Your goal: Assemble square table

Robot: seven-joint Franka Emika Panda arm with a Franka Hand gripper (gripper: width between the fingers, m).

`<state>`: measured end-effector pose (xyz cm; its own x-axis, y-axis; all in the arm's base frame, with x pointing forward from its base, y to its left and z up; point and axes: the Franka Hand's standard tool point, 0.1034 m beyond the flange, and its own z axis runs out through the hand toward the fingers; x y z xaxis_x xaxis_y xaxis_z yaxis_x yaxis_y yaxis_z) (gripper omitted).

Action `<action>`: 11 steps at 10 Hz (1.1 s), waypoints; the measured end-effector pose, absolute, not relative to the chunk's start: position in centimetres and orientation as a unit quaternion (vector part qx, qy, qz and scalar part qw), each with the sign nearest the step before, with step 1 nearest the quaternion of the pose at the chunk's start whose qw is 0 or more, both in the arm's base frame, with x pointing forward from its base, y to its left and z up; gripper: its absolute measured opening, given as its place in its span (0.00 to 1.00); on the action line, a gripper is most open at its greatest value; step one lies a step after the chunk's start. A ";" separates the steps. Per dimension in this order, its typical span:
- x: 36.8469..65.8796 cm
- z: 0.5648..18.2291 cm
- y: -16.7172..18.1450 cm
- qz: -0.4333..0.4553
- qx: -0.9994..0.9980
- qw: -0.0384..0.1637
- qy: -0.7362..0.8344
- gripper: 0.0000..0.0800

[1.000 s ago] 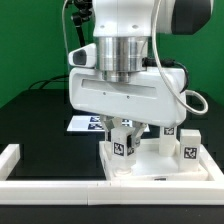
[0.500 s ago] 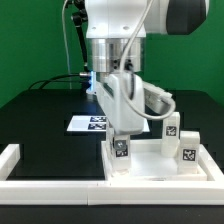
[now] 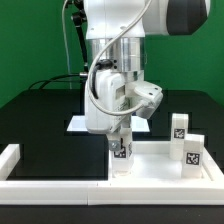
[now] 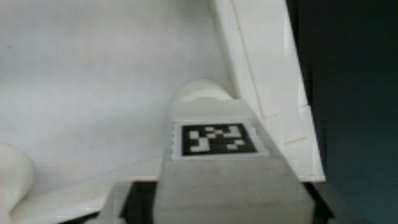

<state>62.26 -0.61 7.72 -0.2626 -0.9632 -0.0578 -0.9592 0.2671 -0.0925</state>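
Note:
The white square tabletop lies on the black table, against the front rail. My gripper stands over its corner on the exterior view's left, shut on a white tagged leg that stands upright at that corner. In the wrist view the leg fills the space between my fingers, its tag facing the camera, beside the slab's raised rim. Two more tagged legs stand upright on the slab's side at the exterior view's right. A fourth leg is hidden.
A long low white border rail runs along the front with a raised end at the exterior view's left. The marker board lies flat behind the arm. Cables hang at the back.
The wrist has turned about its vertical axis from broadside to edge-on, with the leg held at the slab's corner. The two legs at the right now show unblocked.

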 end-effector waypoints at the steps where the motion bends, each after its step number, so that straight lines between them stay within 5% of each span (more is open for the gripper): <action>1: 62.3 7.7 -0.5 -0.020 -0.624 0.051 0.780 0.59; 2: 62.3 7.6 0.0 -0.026 -0.675 0.046 0.736 0.59; 3: 62.3 7.5 0.7 -0.031 -0.736 0.043 0.675 0.76; 4: 62.2 7.4 1.4 -0.026 -0.773 0.038 0.633 0.80; 11: 62.2 7.5 -0.1 -0.039 -0.941 0.015 0.335 0.81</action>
<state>62.20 -0.11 7.53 0.7731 -0.6311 0.0632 -0.6287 -0.7757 -0.0549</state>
